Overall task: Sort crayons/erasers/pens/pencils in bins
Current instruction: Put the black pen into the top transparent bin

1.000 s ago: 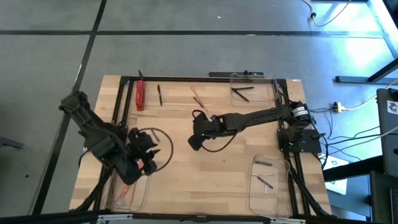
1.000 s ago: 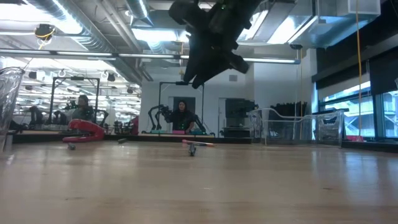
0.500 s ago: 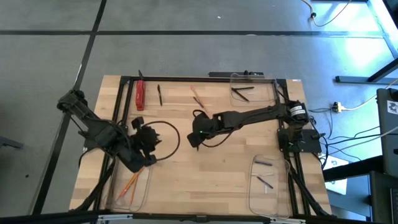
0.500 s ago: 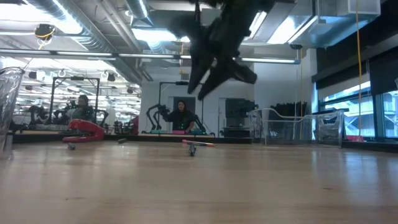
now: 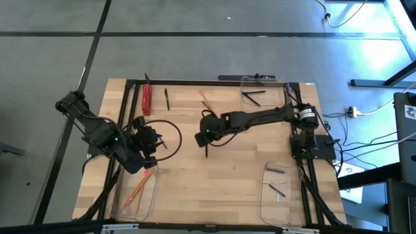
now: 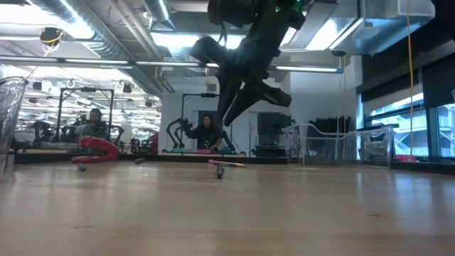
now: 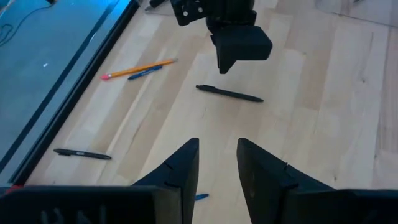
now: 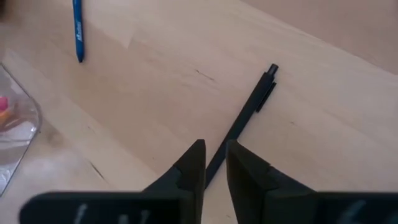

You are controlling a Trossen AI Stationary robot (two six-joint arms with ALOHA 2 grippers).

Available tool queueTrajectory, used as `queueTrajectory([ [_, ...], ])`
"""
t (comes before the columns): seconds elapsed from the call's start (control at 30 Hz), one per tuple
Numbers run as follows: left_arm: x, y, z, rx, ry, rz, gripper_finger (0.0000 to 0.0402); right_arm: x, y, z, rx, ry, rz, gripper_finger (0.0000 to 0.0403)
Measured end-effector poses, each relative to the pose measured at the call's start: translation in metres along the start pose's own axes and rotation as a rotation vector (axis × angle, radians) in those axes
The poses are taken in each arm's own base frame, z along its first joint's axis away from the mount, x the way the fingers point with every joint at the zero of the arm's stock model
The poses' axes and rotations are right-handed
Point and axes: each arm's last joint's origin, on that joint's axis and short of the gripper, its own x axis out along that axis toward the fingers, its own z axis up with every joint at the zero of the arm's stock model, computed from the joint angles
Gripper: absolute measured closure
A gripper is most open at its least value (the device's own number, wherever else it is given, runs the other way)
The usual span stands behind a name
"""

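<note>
Risk: thin black pen may roll aside; right gripper fingers narrowly parted, empty, above its end.
Left gripper: fingers apart, empty.

Near table centre, a pen; behind it, a pencil; right of it, two bins, both holding pens.

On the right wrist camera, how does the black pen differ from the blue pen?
Colour: the black pen is dark all over, the blue pen bright blue. Place: the black pen runs in under the right gripper, while the blue pen lies off to the side, nearer the corner of a bin. Both lie flat on the table, outside any bin.
</note>
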Motion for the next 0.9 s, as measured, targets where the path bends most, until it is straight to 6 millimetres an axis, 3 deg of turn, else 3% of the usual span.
queueTrajectory([
  [0.13,0.0001,-0.0002,-0.0001,0.000,0.003,-0.003,0.0300,0.0000,0.0000,-0.0002,0.012,0.002,0.000,0.0337],
  [0.47,0.0001,-0.0004,-0.0001,-0.001,0.005,-0.005,0.0300,0.0000,-0.0002,0.0000,-0.053,-0.002,-0.003,0.0279],
  [0.8,0.0001,-0.0005,0.0000,-0.001,0.004,-0.006,0.0300,-0.0001,0.0006,0.0011,-0.083,-0.029,-0.005,0.0273],
  [0.9,0.0002,-0.0006,0.0000,-0.001,0.005,-0.005,0.0300,-0.0004,0.0033,0.0024,-0.017,-0.034,0.027,0.0273],
])
